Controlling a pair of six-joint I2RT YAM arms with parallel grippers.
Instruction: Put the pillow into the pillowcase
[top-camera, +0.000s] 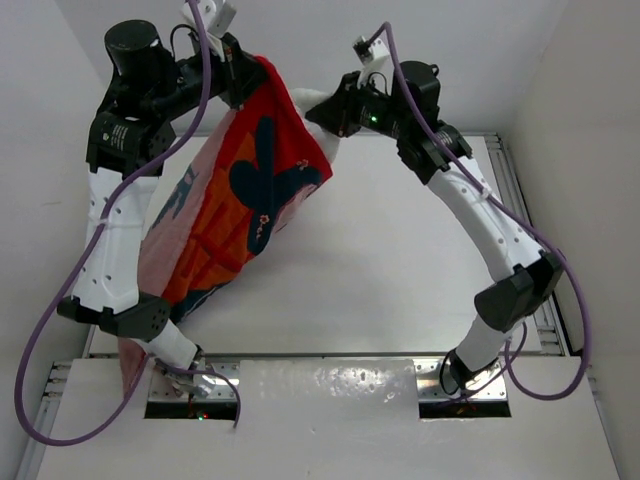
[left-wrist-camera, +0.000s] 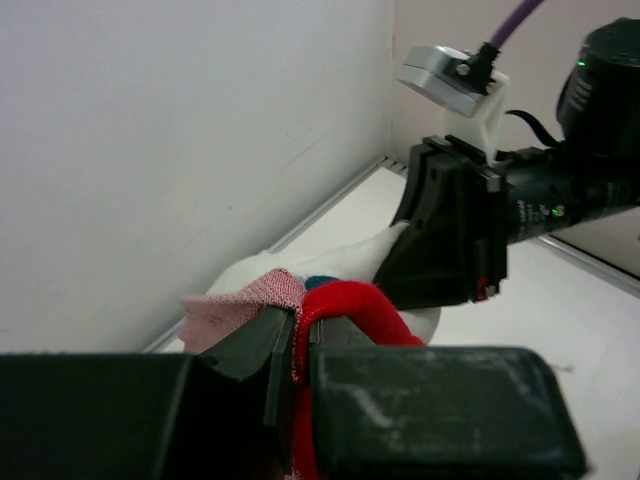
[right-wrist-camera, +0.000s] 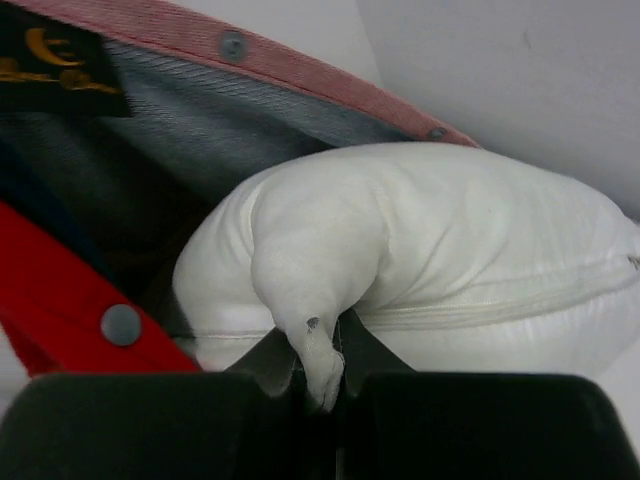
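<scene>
At upper left, the left gripper (top-camera: 237, 78) was clamped shut on the top edge of the pillowcase (top-camera: 240, 190), which hung raised above the table (top-camera: 400, 260) with its lower end draped by the left arm's base. Right of it, the right gripper (right-wrist-camera: 320, 365) pinched a corner of the pillow (right-wrist-camera: 430, 240) at the pillowcase's open mouth.

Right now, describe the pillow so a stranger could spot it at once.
At the far left of the table, a red-orange pillowcase hangs from the left gripper. The pillow sits at its open mouth, a corner pinched by the right gripper. It alone is plain white and puffy.
</scene>
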